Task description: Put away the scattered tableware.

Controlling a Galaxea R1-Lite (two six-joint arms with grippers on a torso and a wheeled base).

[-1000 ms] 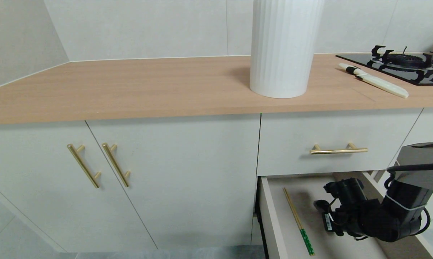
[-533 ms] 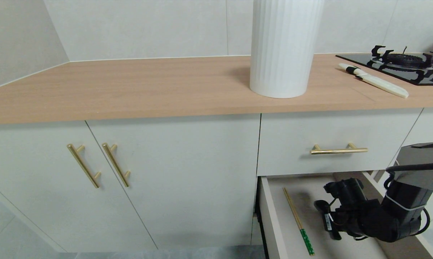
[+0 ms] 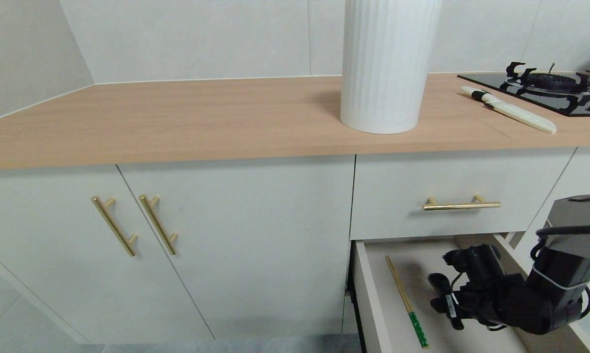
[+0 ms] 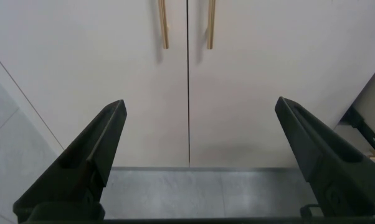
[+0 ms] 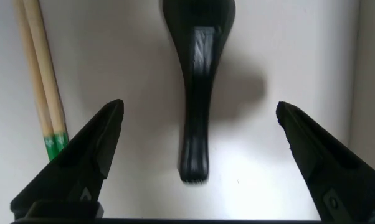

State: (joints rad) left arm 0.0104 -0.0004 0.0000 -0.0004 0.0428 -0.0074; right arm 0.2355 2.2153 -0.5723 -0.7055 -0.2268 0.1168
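Right claw (image 5: 200, 112) retreated; drawer (image 3: 369, 299) holds spoon (image 5: 195, 130), chopsticks (image 3: 405, 300).

Looking down from the head at cabinet doors (image 3: 236, 245) and drawer (image 3: 368, 294). Facing the doors from left wrist, drawer closely from right.

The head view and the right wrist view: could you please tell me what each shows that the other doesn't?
Head view: vase, knife and stove on the counter. Right wrist view: right gripper open, with the spoon lying free between its fingers. Both: chopsticks in the open drawer.
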